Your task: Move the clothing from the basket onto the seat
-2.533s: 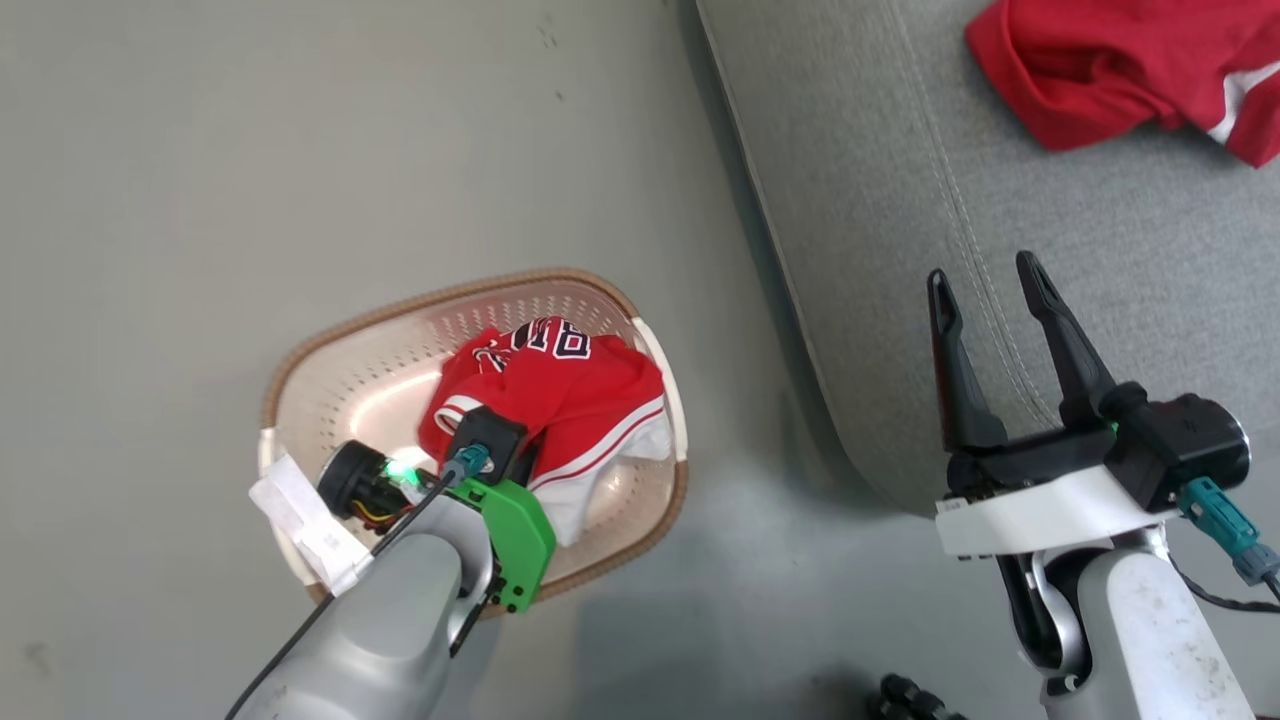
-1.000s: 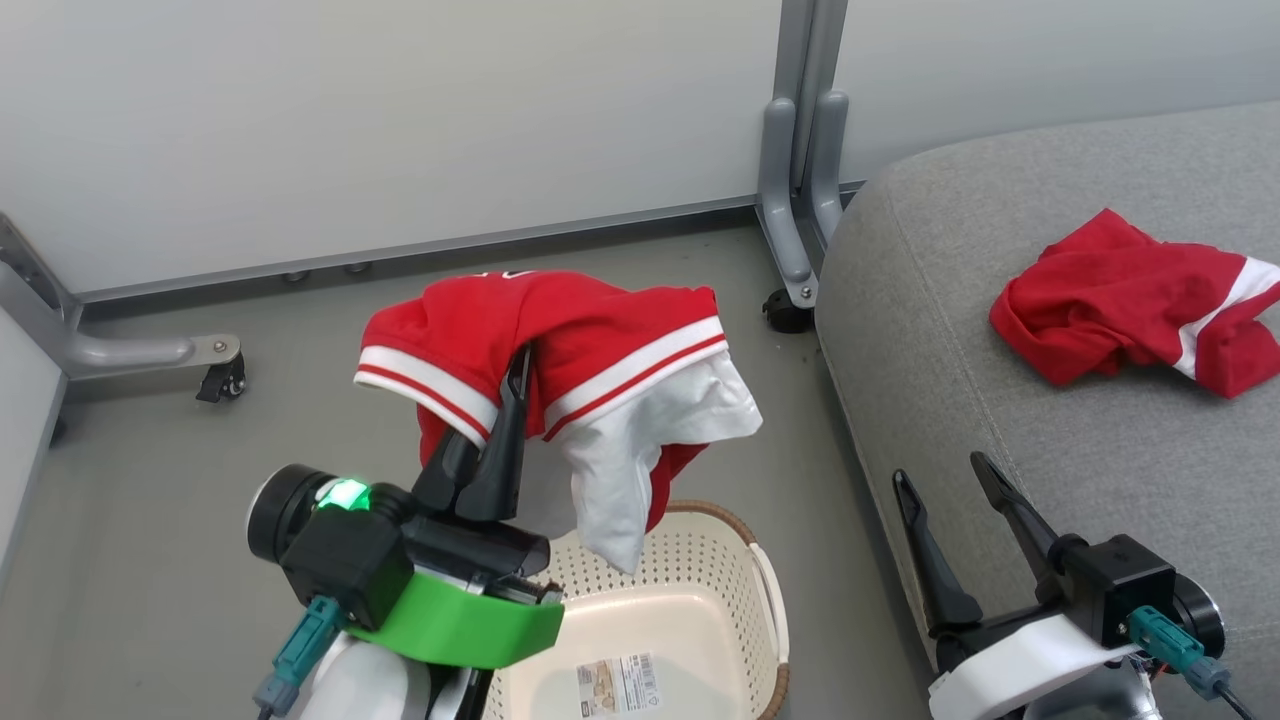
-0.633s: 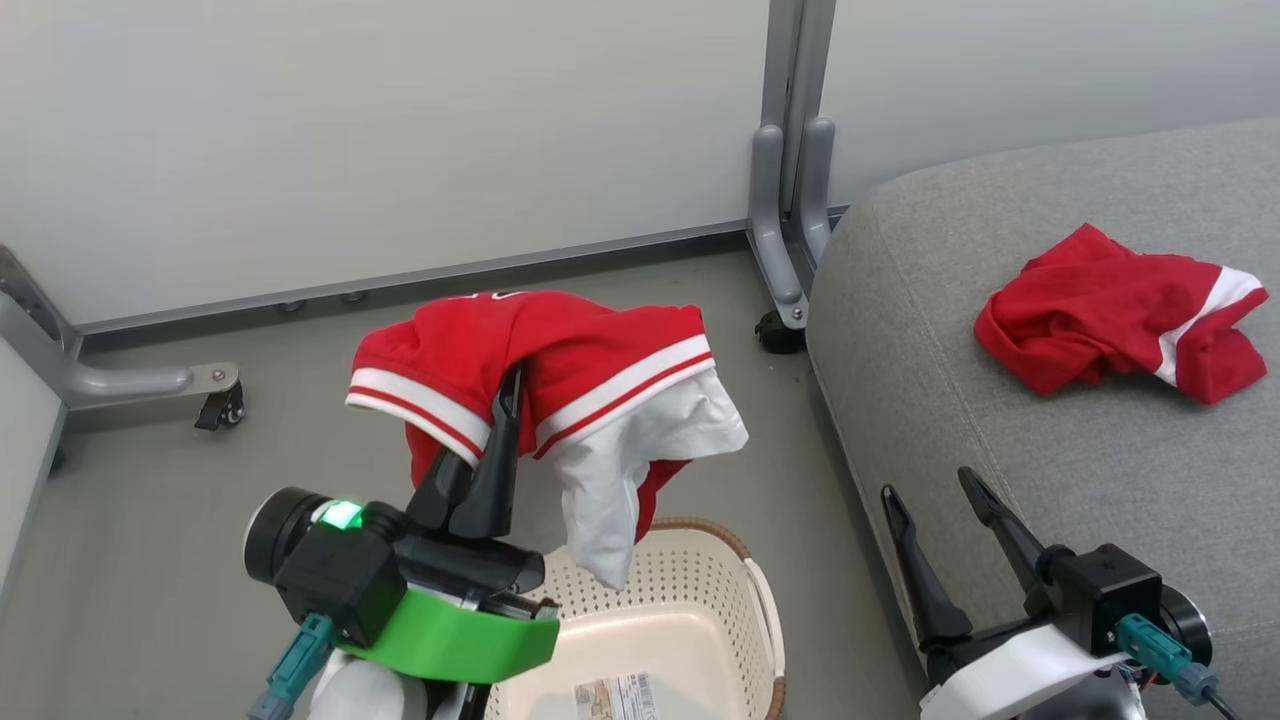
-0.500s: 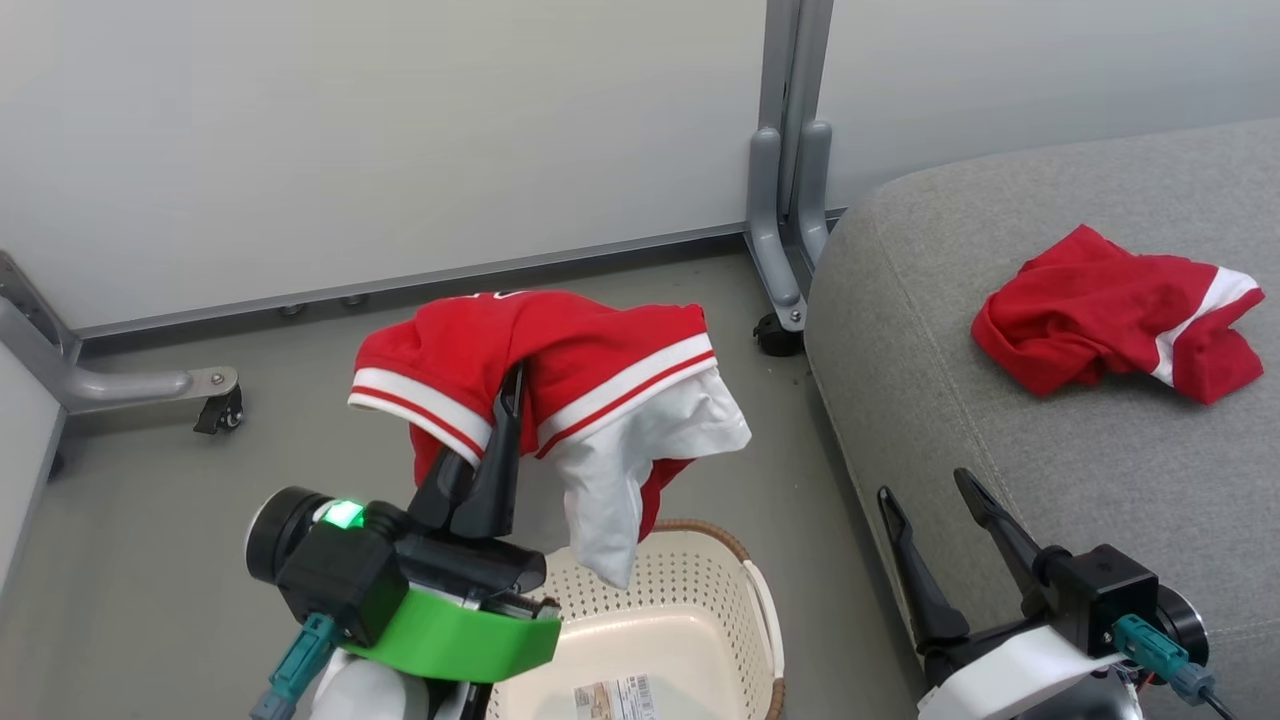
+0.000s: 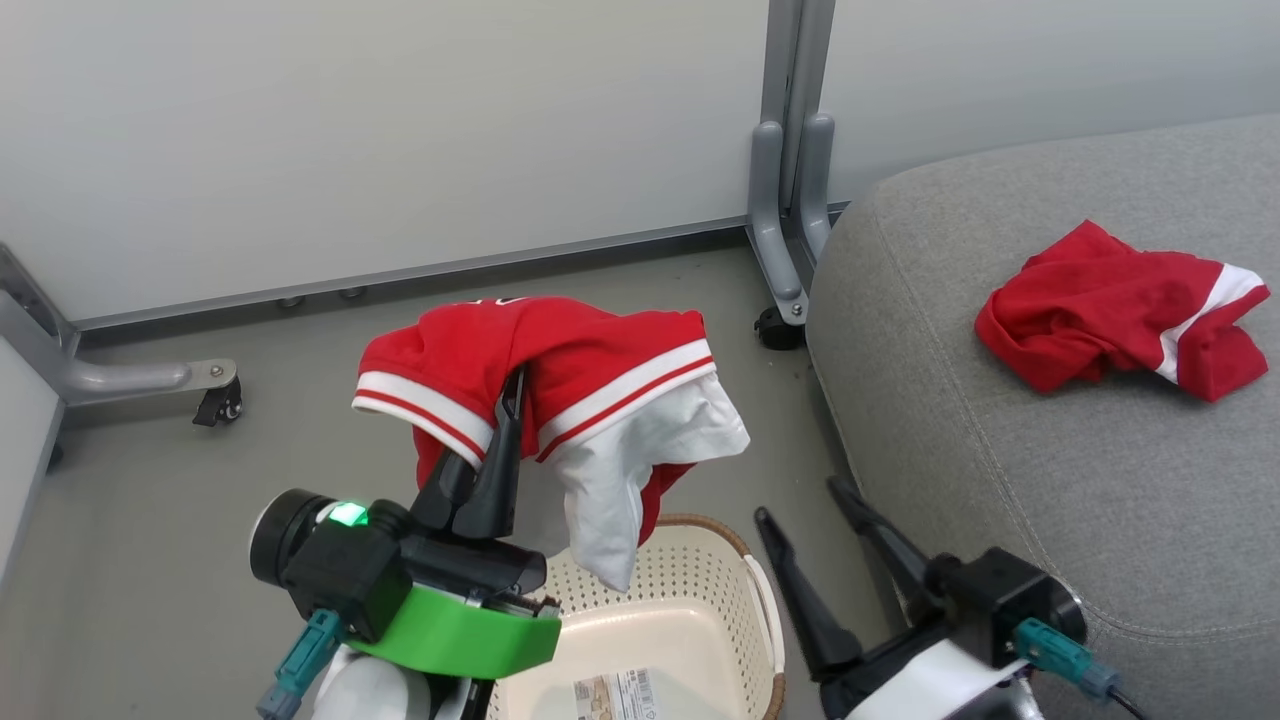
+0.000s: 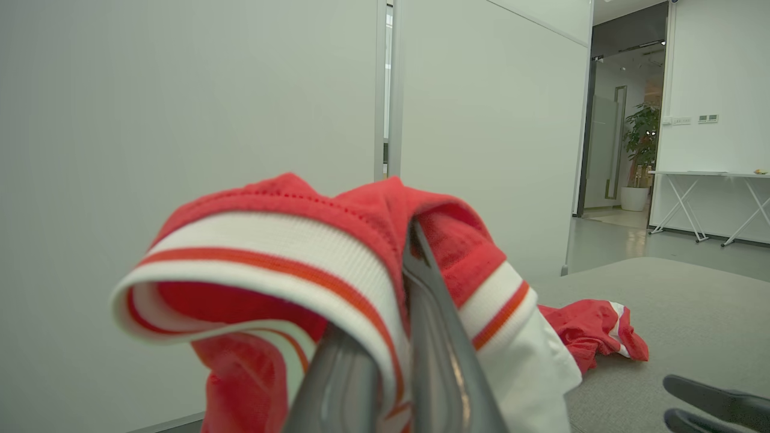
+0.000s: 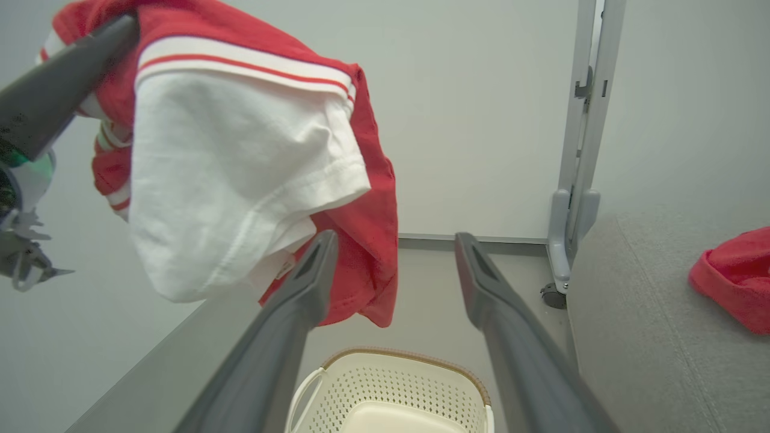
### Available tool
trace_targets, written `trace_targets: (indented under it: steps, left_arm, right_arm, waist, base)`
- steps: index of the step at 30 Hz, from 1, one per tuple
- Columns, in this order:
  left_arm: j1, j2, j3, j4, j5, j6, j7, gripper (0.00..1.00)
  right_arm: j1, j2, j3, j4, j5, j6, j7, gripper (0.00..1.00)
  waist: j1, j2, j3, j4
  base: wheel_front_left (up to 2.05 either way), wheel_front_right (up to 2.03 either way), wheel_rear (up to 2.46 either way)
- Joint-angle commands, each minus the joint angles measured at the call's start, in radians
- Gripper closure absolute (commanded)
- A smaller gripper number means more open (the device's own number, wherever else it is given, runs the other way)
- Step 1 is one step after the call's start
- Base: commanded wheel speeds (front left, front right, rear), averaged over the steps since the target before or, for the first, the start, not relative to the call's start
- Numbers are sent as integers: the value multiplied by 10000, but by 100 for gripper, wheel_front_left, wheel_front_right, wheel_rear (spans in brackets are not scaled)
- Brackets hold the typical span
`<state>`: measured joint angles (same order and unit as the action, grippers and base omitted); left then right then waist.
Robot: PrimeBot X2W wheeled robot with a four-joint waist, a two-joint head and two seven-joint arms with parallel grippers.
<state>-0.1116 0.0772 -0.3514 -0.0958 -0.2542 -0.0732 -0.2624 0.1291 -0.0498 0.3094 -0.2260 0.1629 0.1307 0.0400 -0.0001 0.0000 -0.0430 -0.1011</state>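
Your garment (image 5: 590,350) hangs draped over the left gripper (image 5: 513,392), whose fingers are pinched together on a fold by the striped hem. It is held high, above the far end of the basket (image 5: 700,580). Its length runs left to right across the fingers, and a white flap dangles on the right toward the basket's rim. The seat (image 5: 1000,500) lies to the right of the garment, so the carry looks to go rightward with the right arm. Mind the right gripper (image 5: 800,500): it stands with fingers spread, holding nothing, between the garment and the seat. The other garment (image 5: 1110,305) lies crumpled on the seat. What you can see inside the basket holds only a label (image 5: 615,695).
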Motion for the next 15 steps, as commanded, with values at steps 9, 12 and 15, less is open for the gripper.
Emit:
trace_targets:
  steps: [9,12,15]
  left_arm:
    - [-227,-115,-8,117,143,-105,-34,100]
    - [-295,-129,-110,186,178,-156,-34,100]
    - [-332,-153,-205,228,214,-217,-34,100]
  right_arm:
    - [-1799,-108,2649,574,1076,1,-182,0]
    - [-2370,-83,2934,1124,1061,1,-316,0]
    - [-2978,-53,3116,1824,1005,1,-454,0]
  waist:
    - [1,0,266,113]
    - [1,0,299,227]
    - [1,0,346,323]
  base:
    - [0,0,0]
    - [0,0,0]
    - [0,0,0]
